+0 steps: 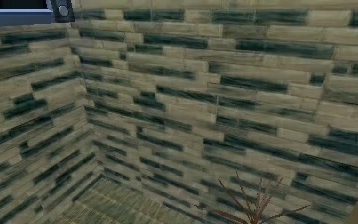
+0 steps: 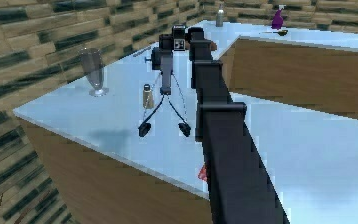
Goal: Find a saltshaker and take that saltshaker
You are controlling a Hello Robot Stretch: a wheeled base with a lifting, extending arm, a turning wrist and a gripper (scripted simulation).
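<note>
A small pale shaker with a dark cap (image 2: 147, 95), which may be the saltshaker, stands on the light blue countertop (image 2: 77, 115). The dark arm (image 2: 222, 130) rises from the arm side view's bottom edge over the counter. At its far end the gripper (image 2: 164, 128) points its two thin fingers (image 2: 145, 127) back down the picture, just right of the shaker. Whether they touch cannot be told. With the shaker standing on the counter at the gripper, I see that it holds nothing.
A tall clear glass (image 2: 94, 72) stands left of the shaker near the counter's edge. A bottle (image 2: 220, 14) and a purple object (image 2: 278, 18) stand on the far counter. A small red thing (image 2: 201, 172) lies by the arm. The forward view faces a brick wall corner (image 1: 187, 110) with dry twigs (image 1: 249, 200).
</note>
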